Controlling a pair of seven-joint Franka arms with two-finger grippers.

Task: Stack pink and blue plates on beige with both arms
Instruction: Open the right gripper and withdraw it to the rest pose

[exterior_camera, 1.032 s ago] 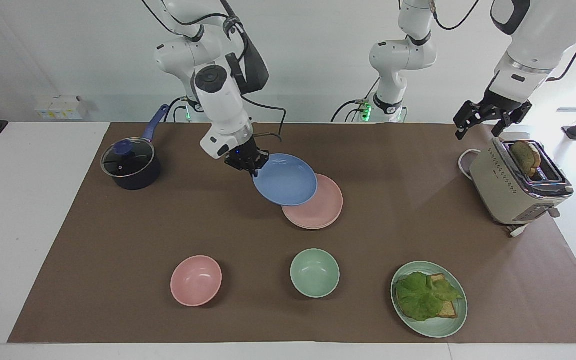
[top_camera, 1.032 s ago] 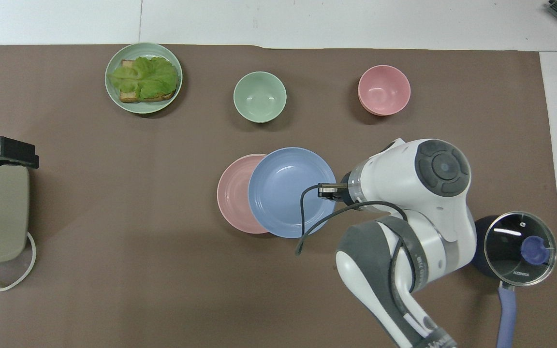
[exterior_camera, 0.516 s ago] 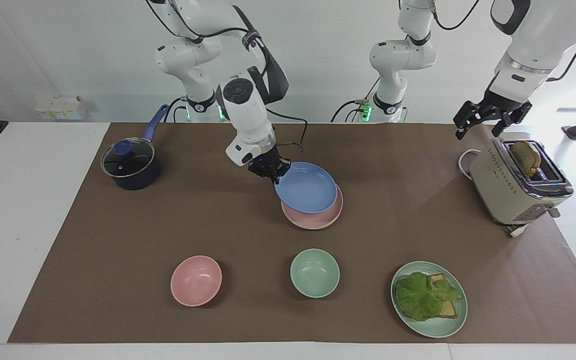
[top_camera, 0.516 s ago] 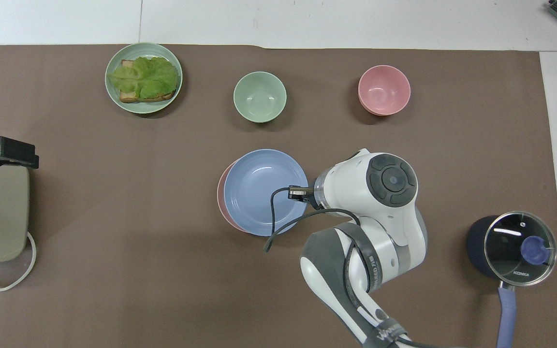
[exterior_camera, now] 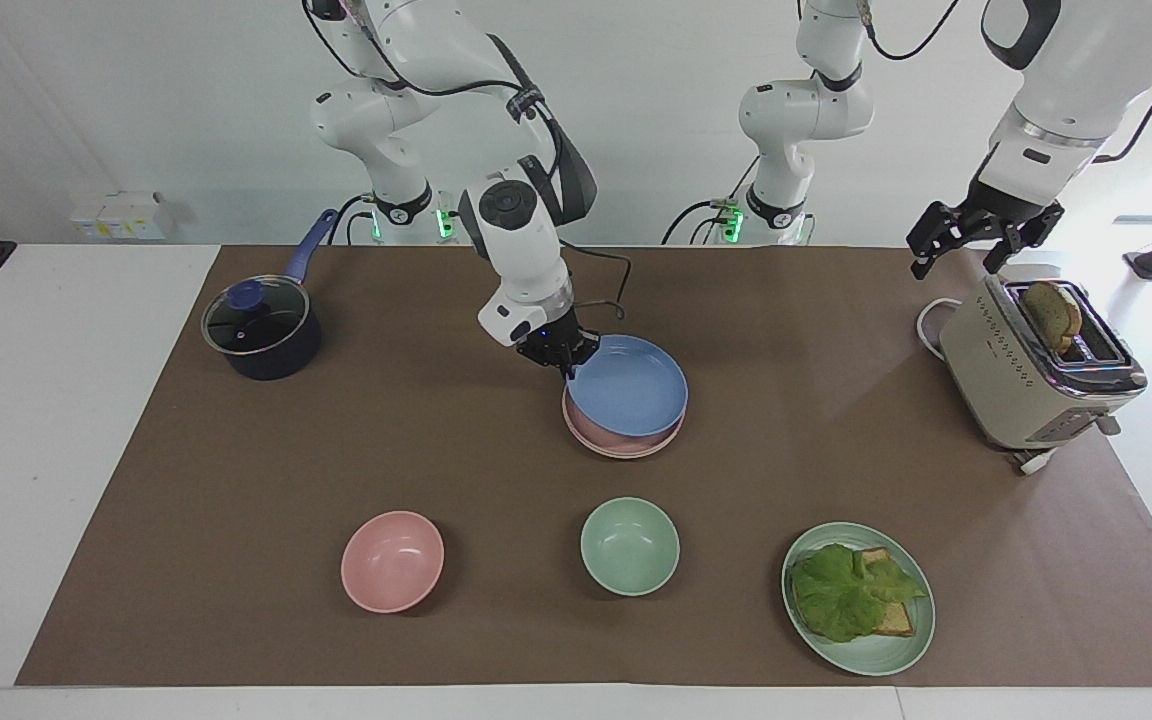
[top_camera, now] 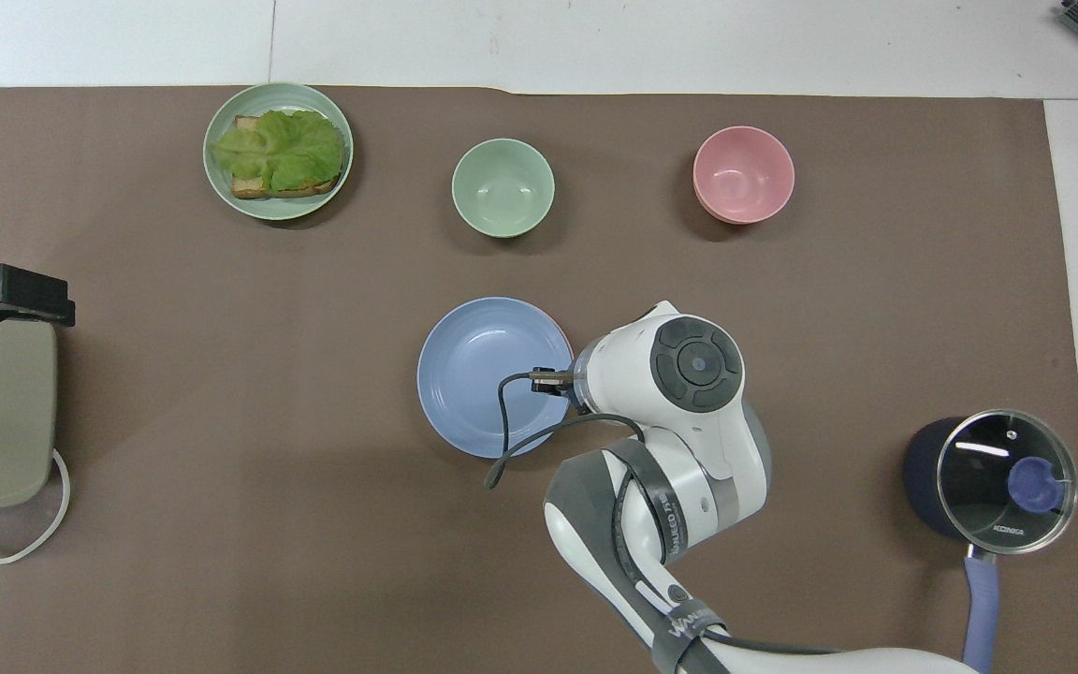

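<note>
Right gripper (exterior_camera: 564, 362) clamped on rim of blue plate (exterior_camera: 628, 385), plate held tilted just above pink plate (exterior_camera: 624, 440) at mid-table w/ no beige plate visible under it — left gripper (exterior_camera: 968, 240) waits w/ fingers spread wide over toaster (exterior_camera: 1026, 375) at left arm's end.

A white counter (exterior_camera: 56, 420) is covered by a brown mat (exterior_camera: 336, 440); a plain white wall (exterior_camera: 136, 100) is seen upper frame.
</note>
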